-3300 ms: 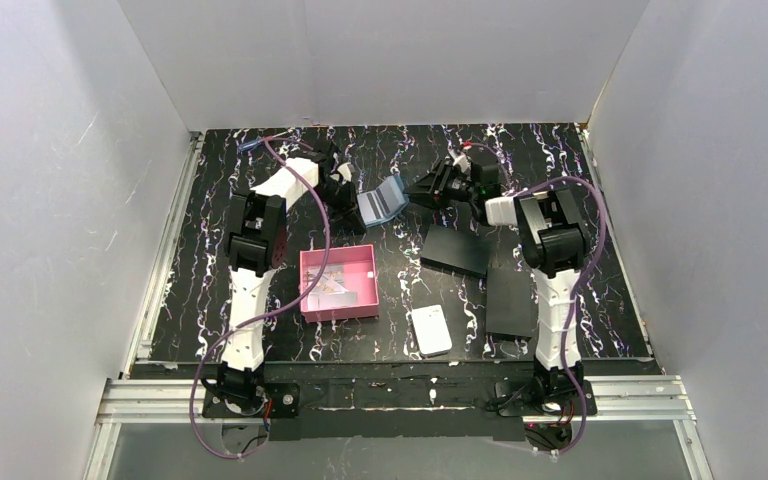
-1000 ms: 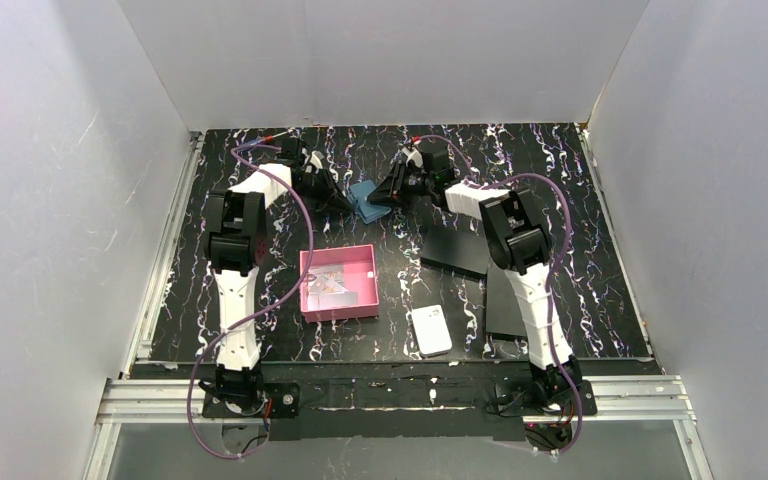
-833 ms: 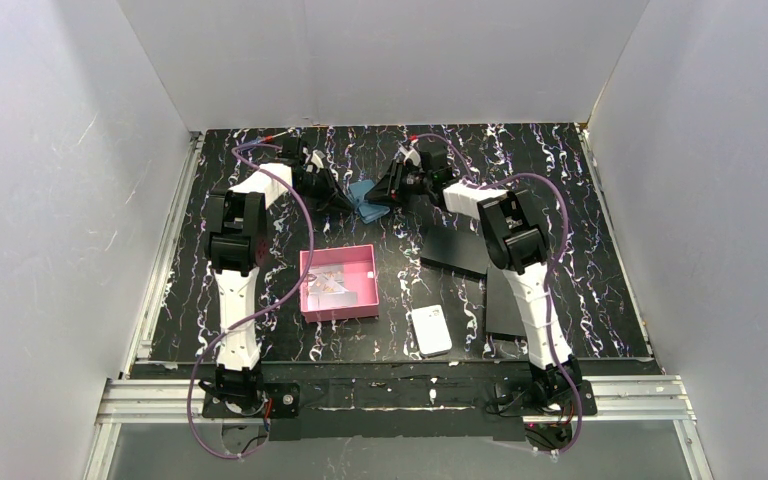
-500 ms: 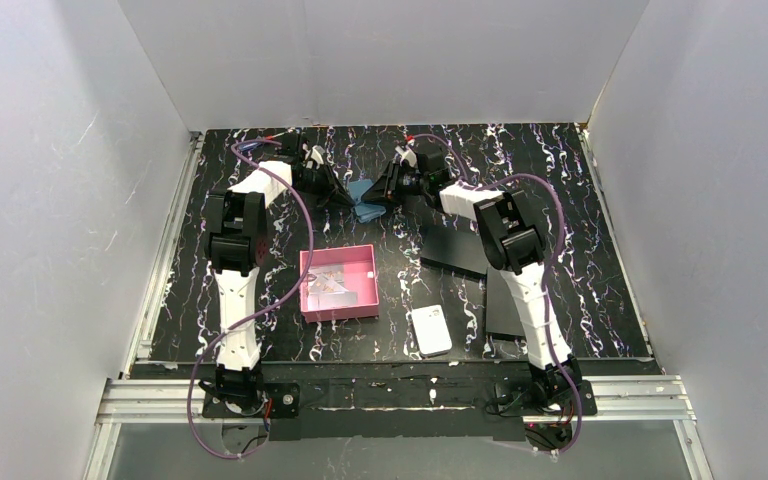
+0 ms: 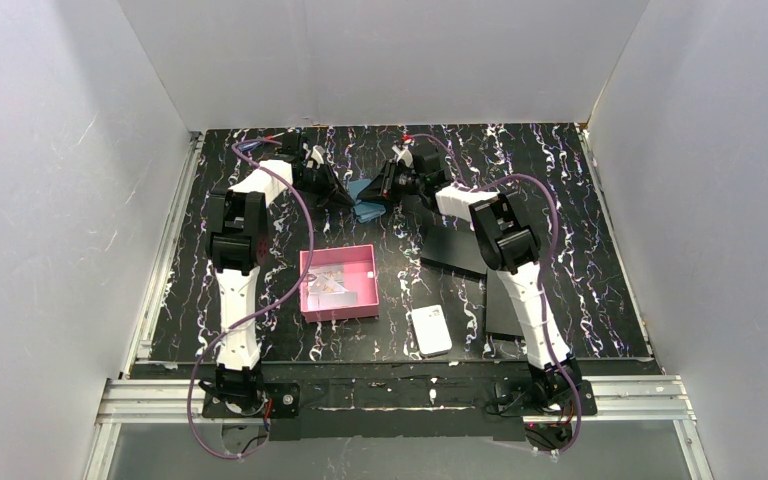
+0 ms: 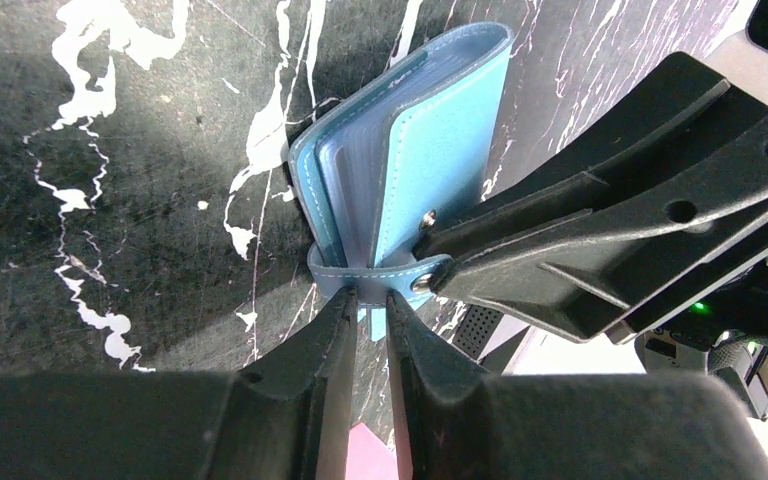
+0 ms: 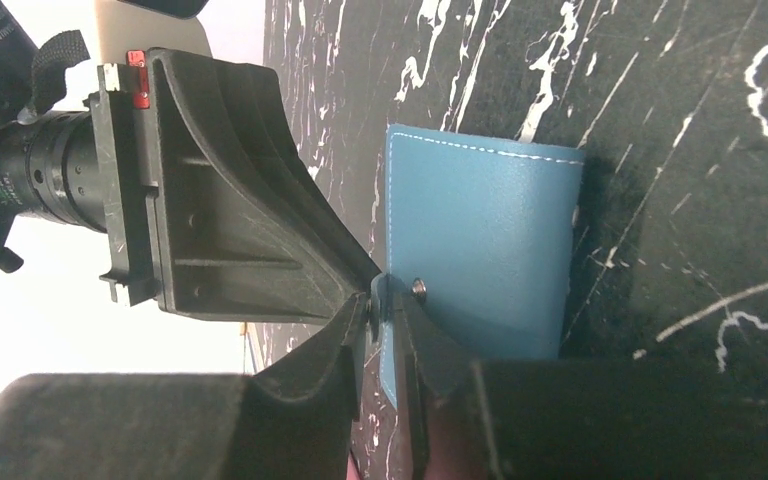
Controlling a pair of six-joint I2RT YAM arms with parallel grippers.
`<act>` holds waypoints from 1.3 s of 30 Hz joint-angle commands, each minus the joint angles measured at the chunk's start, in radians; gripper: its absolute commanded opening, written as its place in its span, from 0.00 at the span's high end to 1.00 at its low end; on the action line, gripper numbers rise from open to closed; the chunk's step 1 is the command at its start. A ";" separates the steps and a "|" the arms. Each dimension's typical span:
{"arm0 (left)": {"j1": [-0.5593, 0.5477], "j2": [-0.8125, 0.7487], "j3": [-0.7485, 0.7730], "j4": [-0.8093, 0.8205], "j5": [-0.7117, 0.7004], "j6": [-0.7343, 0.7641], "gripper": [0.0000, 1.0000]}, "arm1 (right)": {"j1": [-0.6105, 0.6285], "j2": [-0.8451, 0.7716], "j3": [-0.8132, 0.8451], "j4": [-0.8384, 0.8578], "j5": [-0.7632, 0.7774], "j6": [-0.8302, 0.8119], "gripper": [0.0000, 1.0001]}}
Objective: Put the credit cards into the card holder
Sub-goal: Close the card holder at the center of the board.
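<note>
Only the left wrist view shows sleeves [image 6: 352, 195] inside the card holder [image 6: 440, 150]

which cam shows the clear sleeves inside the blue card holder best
Left wrist view: the card holder sits partly open there, clear sleeves stacked between the blue covers, the left gripper pinching its snap strap. The right wrist view shows only the blue outer cover; the top view only a tiny blue patch.

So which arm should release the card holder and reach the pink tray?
Probably left: left gripper and right gripper both pinch the card holder by its strap, but the pink tray lies on the left arm's side.
</note>
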 commanded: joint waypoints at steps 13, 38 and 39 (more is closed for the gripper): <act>0.012 -0.090 0.060 0.016 0.032 -0.003 0.80 | 0.017 0.018 0.022 -0.050 0.038 -0.060 0.99; -0.024 0.187 0.273 -0.001 -0.022 -0.011 1.00 | 0.011 -0.035 0.204 -0.400 0.114 -0.269 0.99; -0.021 0.184 0.258 -0.004 -0.029 -0.007 1.00 | 0.011 -0.029 0.225 -0.423 0.117 -0.279 0.99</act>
